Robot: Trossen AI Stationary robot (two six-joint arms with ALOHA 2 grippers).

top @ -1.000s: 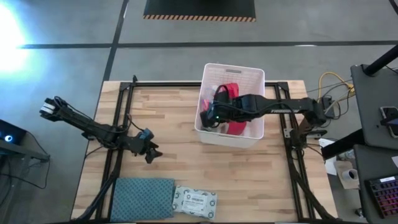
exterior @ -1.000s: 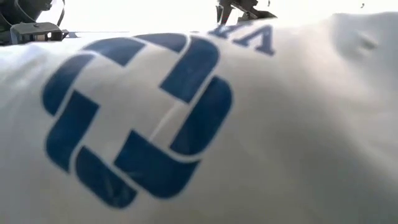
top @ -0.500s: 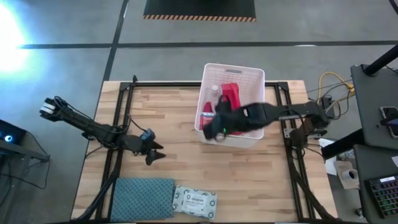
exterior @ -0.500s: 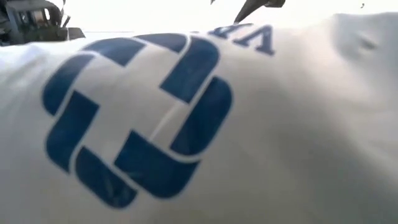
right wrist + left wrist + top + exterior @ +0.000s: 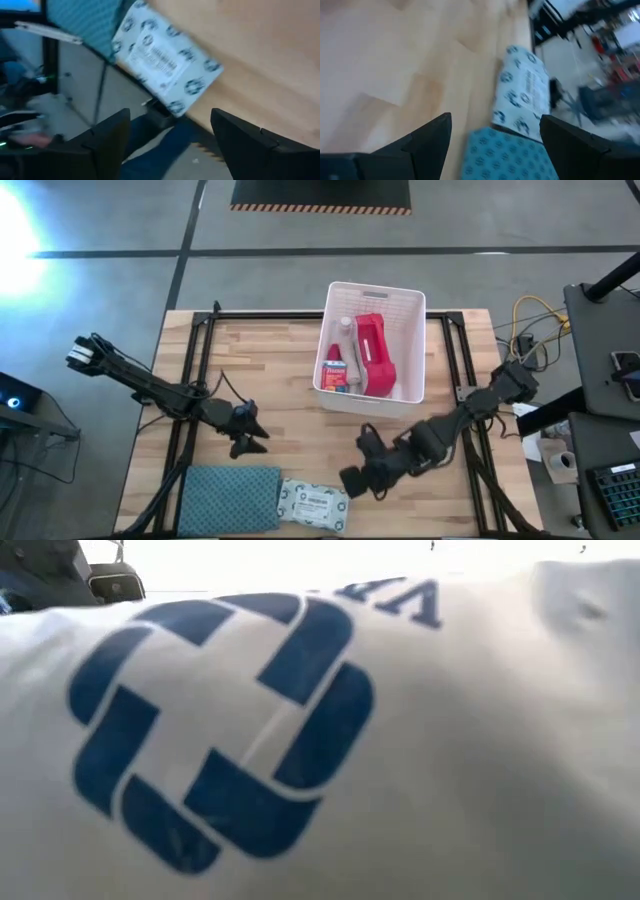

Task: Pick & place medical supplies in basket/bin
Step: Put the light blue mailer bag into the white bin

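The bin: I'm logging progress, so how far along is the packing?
Done: the white bin already holds a red pouch and a small bottle. In hand: nothing; the open right gripper hangs beside the wipes packet, the open left gripper nearby. Left: that packet and the teal patterned pack beside it.

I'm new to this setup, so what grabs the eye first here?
The white bin at the table's far side, with a red pouch and small bottles inside. Then the open right gripper beside the white wipes packet at the near edge.
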